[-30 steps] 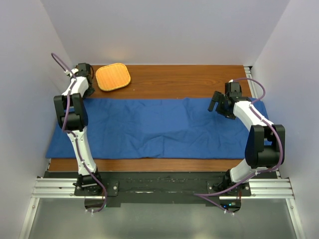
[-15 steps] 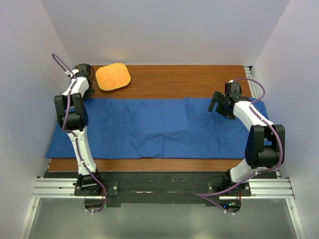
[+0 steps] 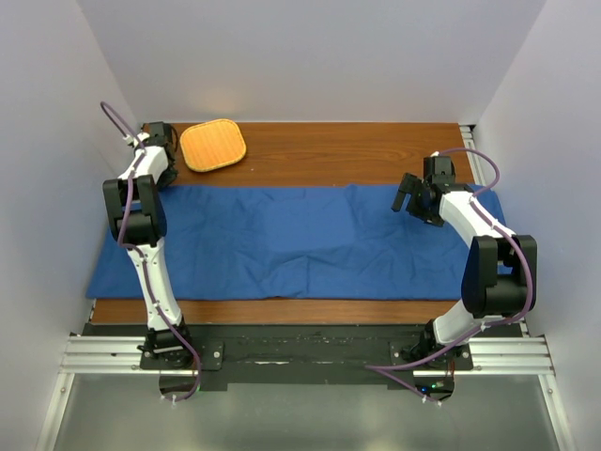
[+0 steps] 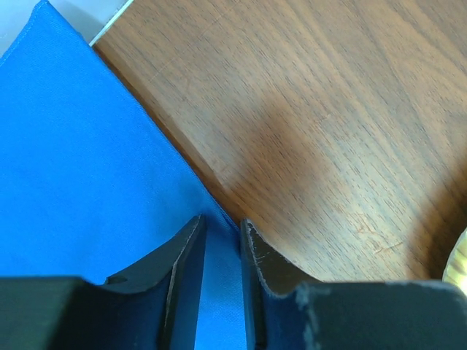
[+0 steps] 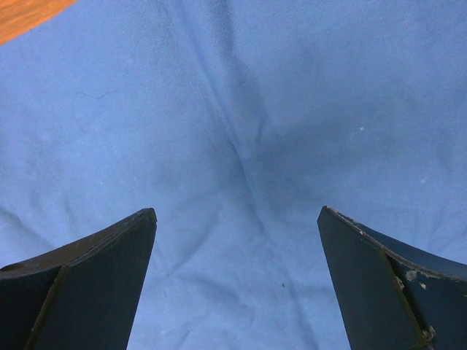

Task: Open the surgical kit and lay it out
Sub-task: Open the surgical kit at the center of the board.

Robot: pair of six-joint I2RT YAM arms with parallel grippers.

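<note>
Early stage, I judge. Cloth (image 3: 282, 240) lies as a wide, wrinkled blue band from 9 to 3 o'clock across the table (image 3: 357, 150), maybe folded over. No tray or tools show, but the cloth is already mostly unfolded. Left gripper (image 4: 222, 220) at 10 o'clock, fingers nearly together astride the cloth's far edge; pinching or not, can't tell. Right gripper (image 5: 237, 211) at 2 o'clock, spread wide above cloth, holding nothing. Mat (image 3: 213, 146) at 11, off the cloth.
</note>
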